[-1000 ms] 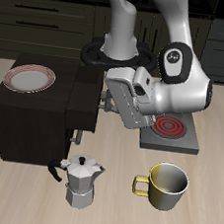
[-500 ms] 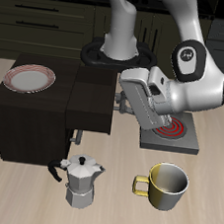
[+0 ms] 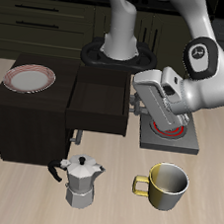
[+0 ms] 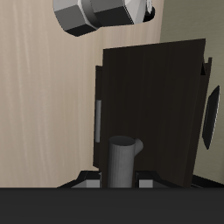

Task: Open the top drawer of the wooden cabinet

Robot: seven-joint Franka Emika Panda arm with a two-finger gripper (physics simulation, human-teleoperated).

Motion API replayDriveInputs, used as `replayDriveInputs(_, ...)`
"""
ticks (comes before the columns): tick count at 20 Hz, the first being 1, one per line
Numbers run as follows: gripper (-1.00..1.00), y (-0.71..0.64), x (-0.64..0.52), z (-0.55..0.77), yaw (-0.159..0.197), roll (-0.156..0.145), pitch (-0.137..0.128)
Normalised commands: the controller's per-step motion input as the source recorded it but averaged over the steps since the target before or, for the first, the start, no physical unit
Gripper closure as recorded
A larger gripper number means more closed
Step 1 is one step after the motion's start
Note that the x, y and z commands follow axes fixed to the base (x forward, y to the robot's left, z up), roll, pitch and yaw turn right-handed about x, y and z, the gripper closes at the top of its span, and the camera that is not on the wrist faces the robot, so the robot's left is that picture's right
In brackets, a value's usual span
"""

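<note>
The wooden cabinet (image 3: 28,124) is a very dark brown box on the table's left side. Its top drawer (image 3: 100,103) stands pulled far out of the cabinet's body, and its empty inside shows from above. My gripper (image 3: 137,101) is at the drawer's outer end, shut on the small silver-grey handle. In the wrist view the handle (image 4: 125,159) sits between my fingers, with the open drawer (image 4: 157,96) stretching away behind it. A handle of a lower drawer (image 3: 73,136) shows under the pulled-out box.
A plate (image 3: 31,77) lies on the cabinet's top. A moka pot (image 3: 80,180) and a yellow mug (image 3: 165,185) stand near the table's front edge. A grey stove with a red burner (image 3: 171,131) sits under my arm.
The top drawer has slid steadily farther out of the cabinet, with my gripper moving away from the cabinet while holding the handle. Nothing else moved.
</note>
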Motion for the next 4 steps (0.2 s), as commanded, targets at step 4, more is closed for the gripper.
replayDriveInputs(4,1.0,0.45,-0.11,-0.04,0.017,0.086,-0.028)
